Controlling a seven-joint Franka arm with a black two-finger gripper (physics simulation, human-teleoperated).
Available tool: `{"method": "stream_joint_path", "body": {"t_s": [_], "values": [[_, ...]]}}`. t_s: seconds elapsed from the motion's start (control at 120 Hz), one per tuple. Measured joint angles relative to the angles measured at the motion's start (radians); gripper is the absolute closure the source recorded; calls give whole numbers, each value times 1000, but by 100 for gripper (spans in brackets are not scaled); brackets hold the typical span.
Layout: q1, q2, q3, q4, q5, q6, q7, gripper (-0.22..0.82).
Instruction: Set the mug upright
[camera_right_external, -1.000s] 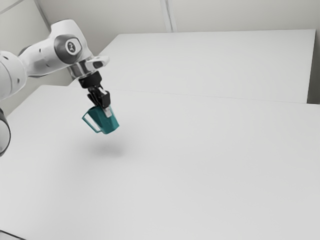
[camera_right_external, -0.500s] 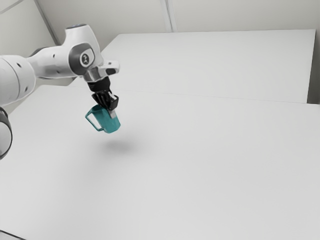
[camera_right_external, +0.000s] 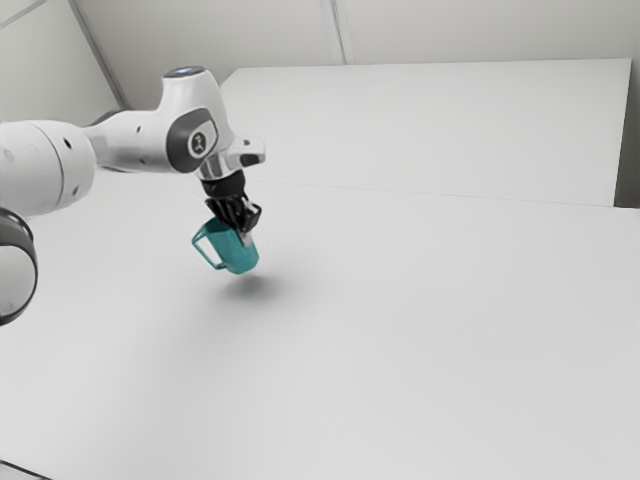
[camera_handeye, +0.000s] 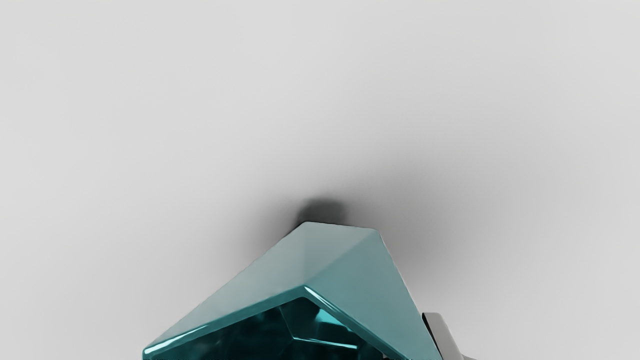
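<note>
In the exterior view, a thin dark line (camera_right_external: 25, 470) is seen nearest, in the corner between seven and eight o'clock. A robot arm (camera_right_external: 130, 140), white with grey joints, is extended inward from nine and ten o'clock. At its end, slightly inward at nine o'clock from the middle, a teal, angular-sided mug (camera_right_external: 235, 250) is gripped by the black end effector (camera_right_external: 241, 236), which is closed on its wall. The mug is tilted, not upright: its mouth is turned toward eleven o'clock, its base toward five, and its handle (camera_right_external: 204, 246) is pointed toward nine.

In the wrist view, the mug's glossy rim (camera_handeye: 240, 314) and dark inside are seen closest, with one pale fingertip (camera_handeye: 442, 332) set beside the outer wall. The base is seen farther from the end effector, close to a dark shadow (camera_handeye: 322, 210).

In the exterior view, that shadow is cast just below the base, at about six o'clock from the mug. The mug's lowest edge is not touching the table. The broad white table (camera_right_external: 400, 350) is spread out beneath. Beyond it, from twelve to two o'clock, a large white panel (camera_right_external: 430, 120) is seen, backed by a pale grey wall (camera_right_external: 480, 25).
</note>
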Motion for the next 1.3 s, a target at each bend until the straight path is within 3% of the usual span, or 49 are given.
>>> {"method": "stream_joint_path", "body": {"t_s": [0.817,1.058,1.3], "values": [[-20,97,1,5,51,65,-69,79],[-21,97,1,6,58,72,-71,30],[-21,63,1,16,59,67,-72,10]]}}
